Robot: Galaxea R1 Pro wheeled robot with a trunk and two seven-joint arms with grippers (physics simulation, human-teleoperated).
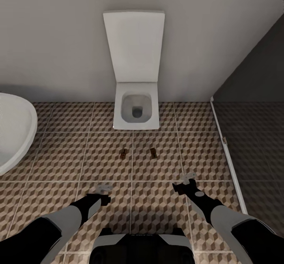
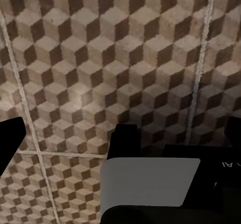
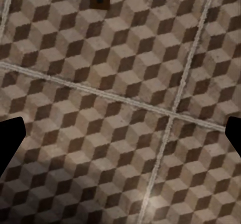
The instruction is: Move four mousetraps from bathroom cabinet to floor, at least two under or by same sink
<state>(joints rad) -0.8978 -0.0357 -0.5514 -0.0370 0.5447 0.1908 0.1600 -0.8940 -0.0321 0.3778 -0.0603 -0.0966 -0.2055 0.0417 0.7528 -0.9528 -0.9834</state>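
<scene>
Both black grippers, left (image 1: 103, 188) and right (image 1: 188, 178), are held wide and empty above the cube-patterned tiled floor (image 1: 59, 157), while two small brown wooden mousetraps (image 1: 124, 153) (image 1: 153, 152) are seen before the square white toilet (image 1: 136, 110), so the sink condition risks being missed.

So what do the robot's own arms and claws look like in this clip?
Both arms have pale grey, rounded forearm shells with glossy black segments at the elbow and wrist. The left claw and right claw are black blocks with short black fingers. The right wrist carries a small pale oval mark. No loose cables show. A black and grey trunk sits between them.
</scene>
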